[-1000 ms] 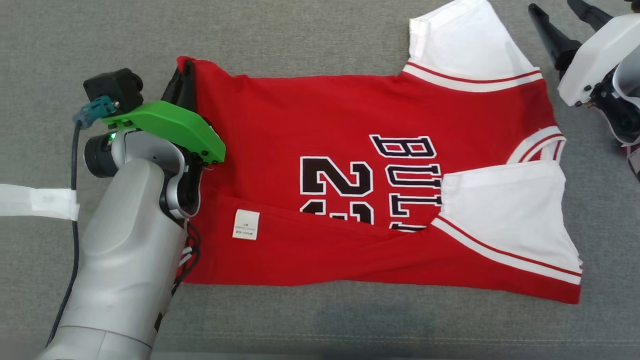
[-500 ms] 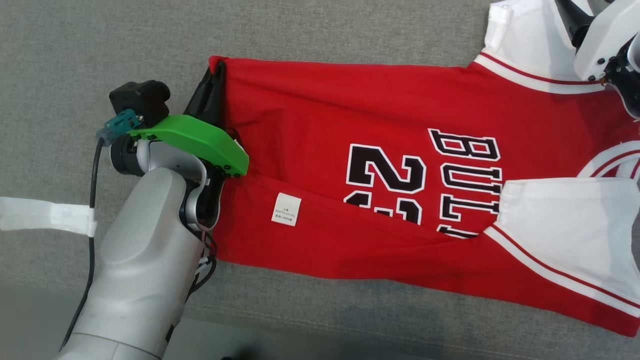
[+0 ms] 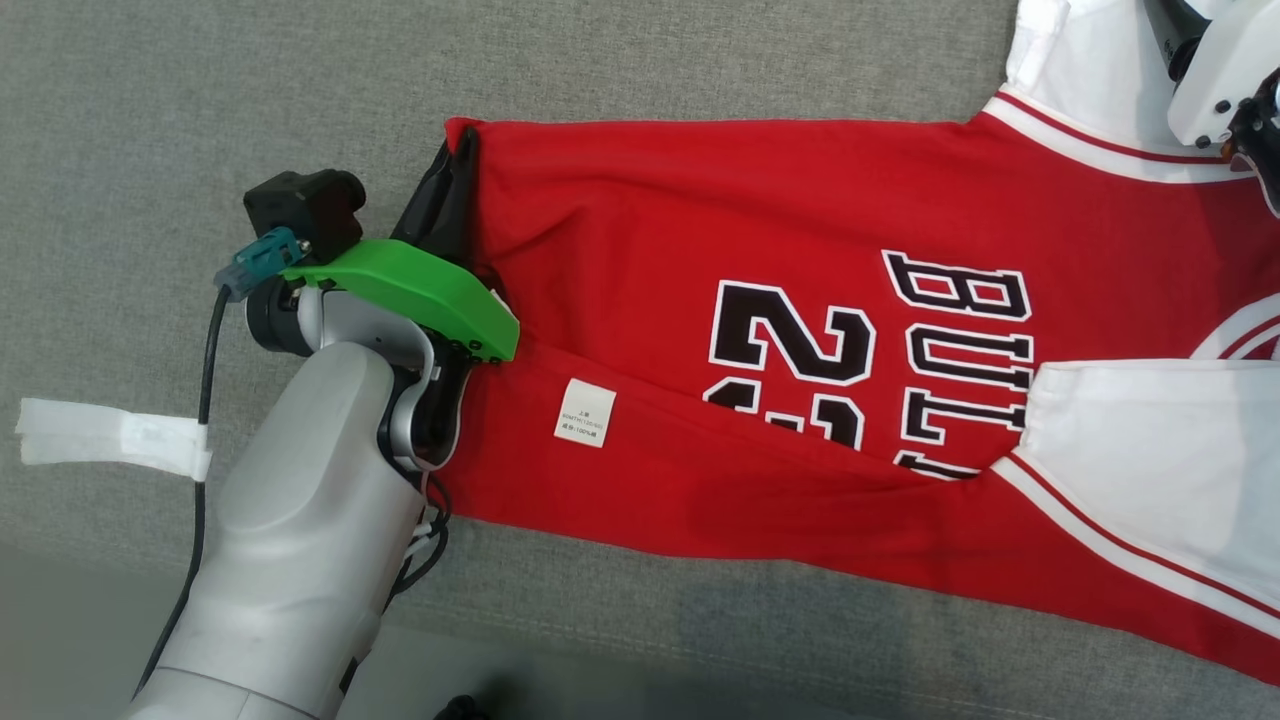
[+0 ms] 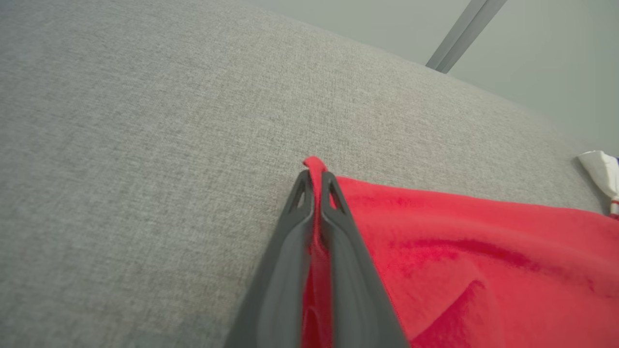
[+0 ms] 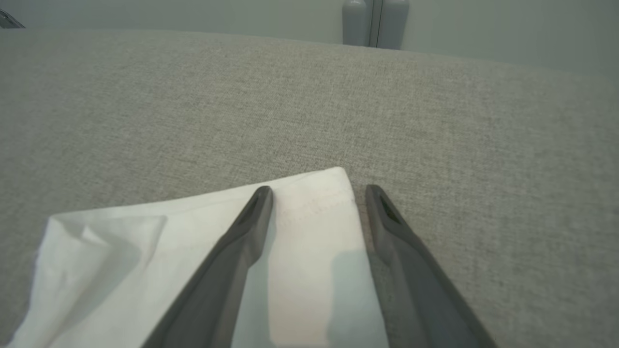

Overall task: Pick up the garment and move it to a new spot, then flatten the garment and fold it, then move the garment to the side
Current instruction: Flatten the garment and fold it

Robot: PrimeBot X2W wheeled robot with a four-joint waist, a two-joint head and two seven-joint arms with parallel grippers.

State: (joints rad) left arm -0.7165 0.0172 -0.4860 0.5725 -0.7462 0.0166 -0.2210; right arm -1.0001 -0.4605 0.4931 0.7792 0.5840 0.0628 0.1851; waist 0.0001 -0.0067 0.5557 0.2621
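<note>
Head overhead; wrists low, close, on garment [image 3: 650, 200]

Left jaws pinched tight (forearm [image 3: 300, 540] stretched forward), right jaws spread wide

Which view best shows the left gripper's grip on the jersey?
Left wrist view: left gripper shut on the jersey at its red corner, cloth between the fingers. Head view: green mount hides part. Right wrist view: a white sleeve.
</note>
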